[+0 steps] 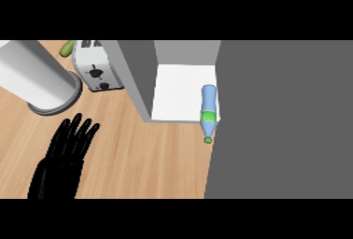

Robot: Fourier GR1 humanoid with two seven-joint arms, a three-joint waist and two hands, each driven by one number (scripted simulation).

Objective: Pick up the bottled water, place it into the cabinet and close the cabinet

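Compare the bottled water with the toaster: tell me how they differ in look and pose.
The bottled water is slim and blue with a green band, lying on its side; the toaster is boxy, silver, and upright. The bottle lies on the cabinet's white floor; the toaster stands on the wooden counter.

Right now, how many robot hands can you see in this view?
1. The left hand rests open over the wooden counter at lower left, fingers straight. The right hand isn't visible; the grey cabinet door fills the right side and may hide it.

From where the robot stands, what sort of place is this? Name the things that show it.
Most likely a kitchen: a wooden counter carries a toaster, and a water bottle lies in an open white cabinet.
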